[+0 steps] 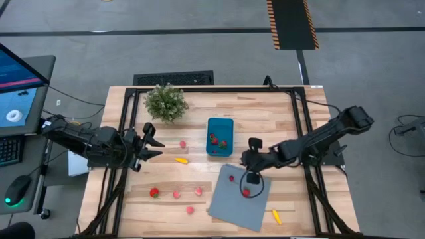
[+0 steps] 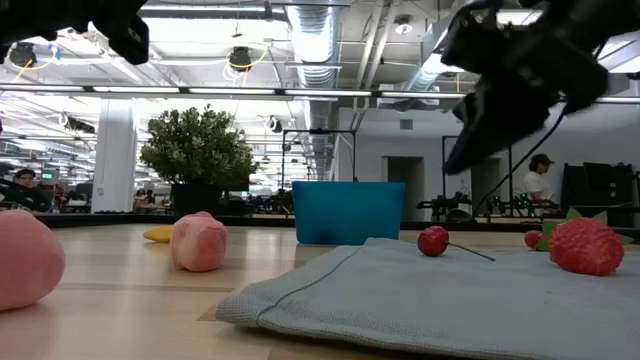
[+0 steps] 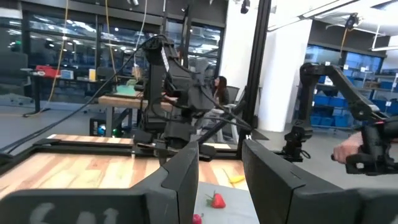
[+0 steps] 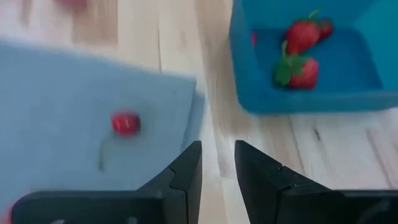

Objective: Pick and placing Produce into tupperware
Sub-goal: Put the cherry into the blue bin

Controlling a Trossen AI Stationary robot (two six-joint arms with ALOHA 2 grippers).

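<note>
Wood table point(image 1: 265, 113) is carrying everything, with a grey-blue sheet point(image 1: 236, 206) lying flat on its near right part and a bushy green potted plant point(image 1: 165, 102) standing toward the far left. Between them, near the table's middle, the teal tupperware point(image 1: 220, 136) is sitting just beyond the sheet's far corner; the right wrist view is showing strawberry pieces point(image 4: 297, 70) lying inside it.

Left gripper point(image 1: 157, 143) is hanging over the left part of the table, well apart from the tub, its fingers point(image 3: 180, 180) standing a little apart with nothing between them. Right gripper point(image 1: 254, 145) is hovering above the gap between the tub and the sheet, its fingers point(image 4: 189, 171) likewise standing slightly apart and holding nothing.

Loose produce is lying scattered: a cherry-like red piece point(image 4: 125, 122) with a thin stem is resting on the sheet near its far edge, and a strawberry point(image 2: 585, 246) is sitting farther along it. A yellow-orange piece point(image 1: 180, 160) is lying on bare wood left of the tub, pink pieces point(image 1: 198, 191) are lying nearer the front, and another yellow one point(image 1: 275, 216) is lying just beside the sheet's right edge.
</note>
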